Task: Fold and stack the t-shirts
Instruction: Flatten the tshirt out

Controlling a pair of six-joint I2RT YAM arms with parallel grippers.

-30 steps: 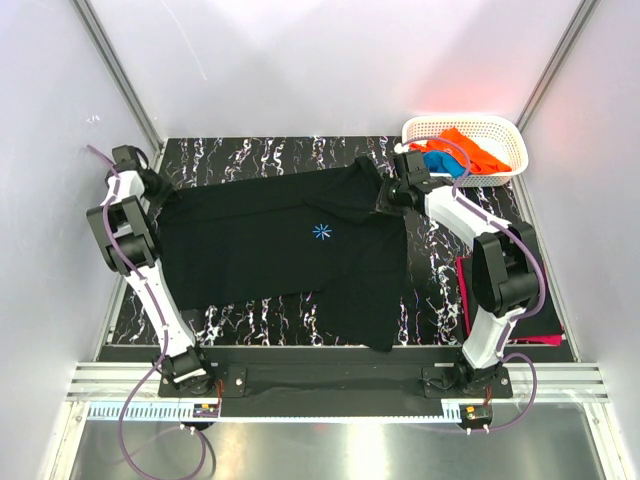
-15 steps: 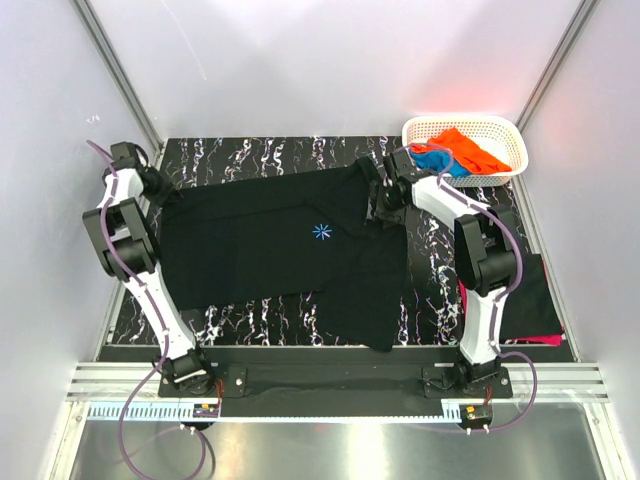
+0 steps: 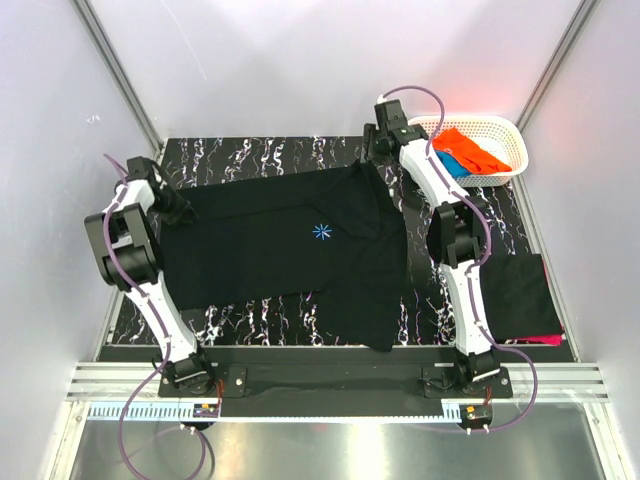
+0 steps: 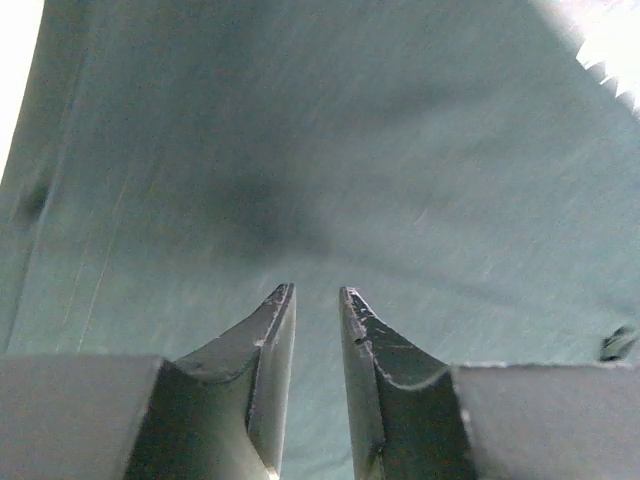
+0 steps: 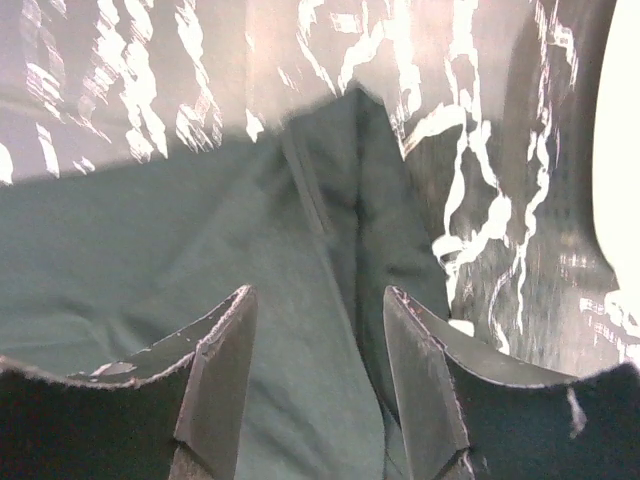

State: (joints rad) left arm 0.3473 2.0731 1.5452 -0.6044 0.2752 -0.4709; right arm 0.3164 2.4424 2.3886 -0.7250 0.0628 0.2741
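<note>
"Where's the right claw (image 5: 318,290) got to? A second ago it was down on the sleeve."

"It's gone to the back. The right arm (image 3: 425,180) is stretched out long now, with the claw over the far right corner of the big black t-shirt (image 3: 270,245). The fingers are spread wide with nothing between them. The sleeve tip lies on the marbled worktop (image 3: 250,150) just ahead of them."

"And the shirt itself?"

"It hasn't shifted. It's spread flat across the middle of the worktop, with the blue starburst (image 3: 322,232) facing up."

"What about the left claw (image 4: 315,292)?"

"It's come in a little from the left edge onto the shirt's left side. From its own camera the fingers are only a narrow slit apart, with black cloth right beneath them. I see nothing pinched between them."

"Something's showing on the right that wasn't before."

"That's the folded black t-shirt (image 3: 520,290). The arm hung over part of it earlier, and with the arm swung back it's in plain sight. A magenta t-shirt (image 3: 545,340) peeks out from under its near edge."

"And the basket (image 3: 500,125)?"

"It's at the far right corner as it was, with the orange t-shirt (image 3: 470,148) and the blue t-shirt (image 3: 452,163) heaped inside. The claw is just to its left."
</note>
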